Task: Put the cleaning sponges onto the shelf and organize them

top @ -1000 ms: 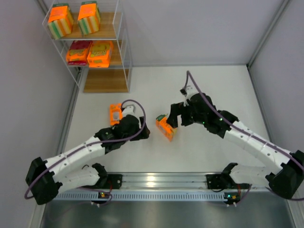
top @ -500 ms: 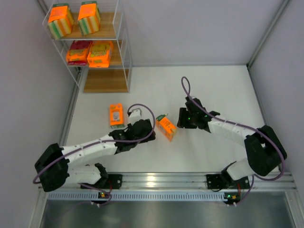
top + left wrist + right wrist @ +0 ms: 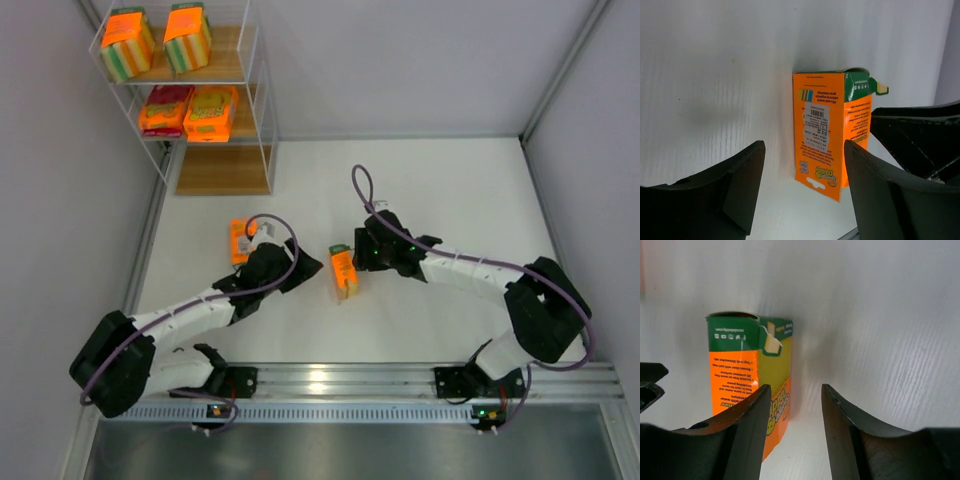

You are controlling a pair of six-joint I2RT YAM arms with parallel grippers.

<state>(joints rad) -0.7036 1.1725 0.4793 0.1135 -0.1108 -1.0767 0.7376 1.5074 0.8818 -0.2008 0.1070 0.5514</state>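
Note:
An orange sponge pack [image 3: 343, 271] with a green top stands on the table between my two grippers. My left gripper [image 3: 303, 265] is open just to its left; in the left wrist view [image 3: 804, 152] the pack [image 3: 827, 135] stands a little ahead of the open fingers. My right gripper [image 3: 361, 256] is open just to its right; in the right wrist view [image 3: 792, 392] the pack [image 3: 747, 367] is left of the gap, beside the left finger. A flat orange pack [image 3: 239, 240] lies by my left arm. The white wire shelf [image 3: 262, 120] holds two blocky packs [image 3: 128, 42] and two flat packs [image 3: 190, 110].
The shelf's bottom board [image 3: 225, 170] is bare. Grey walls close the left and right sides. A metal rail [image 3: 330, 380] with the arm bases runs along the near edge. My right gripper's dark fingers [image 3: 912, 140] show beyond the pack in the left wrist view.
My right gripper has shifted left beside the standing pack. My left gripper has swung toward the pack. The pack has turned slightly.

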